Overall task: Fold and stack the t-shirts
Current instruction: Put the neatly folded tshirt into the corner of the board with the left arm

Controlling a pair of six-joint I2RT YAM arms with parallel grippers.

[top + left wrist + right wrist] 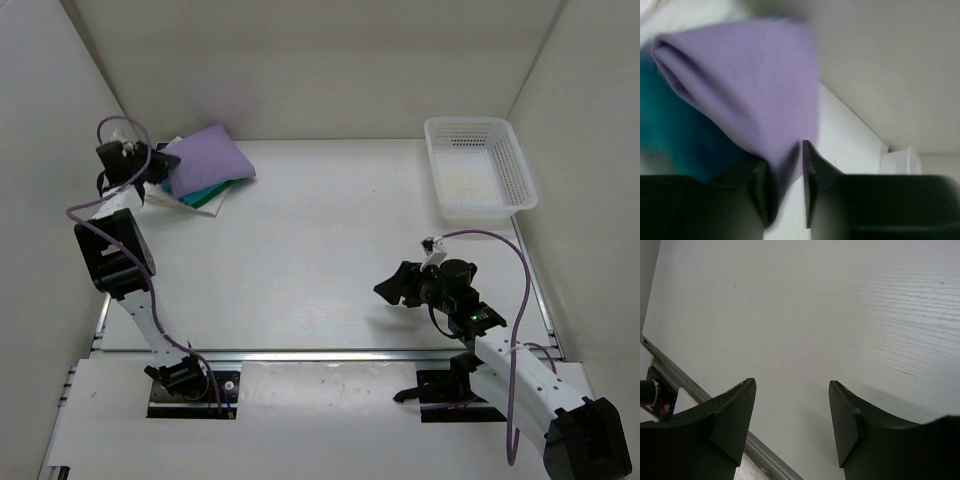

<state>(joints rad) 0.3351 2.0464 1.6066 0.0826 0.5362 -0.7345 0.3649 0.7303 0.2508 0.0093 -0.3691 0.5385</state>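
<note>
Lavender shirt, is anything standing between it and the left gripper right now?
Nothing visible does. The left gripper has a fold of the lavender shirt loose between its opening jaws. The shirt lies on top of the teal shirt at the table's far left.

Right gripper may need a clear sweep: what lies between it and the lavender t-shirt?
Only bare table lies between the right gripper and the lavender t-shirt, as the top external view shows.

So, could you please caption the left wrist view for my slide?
Left gripper releasing an edge of the lavender t-shirt, over the teal t-shirt.
</note>
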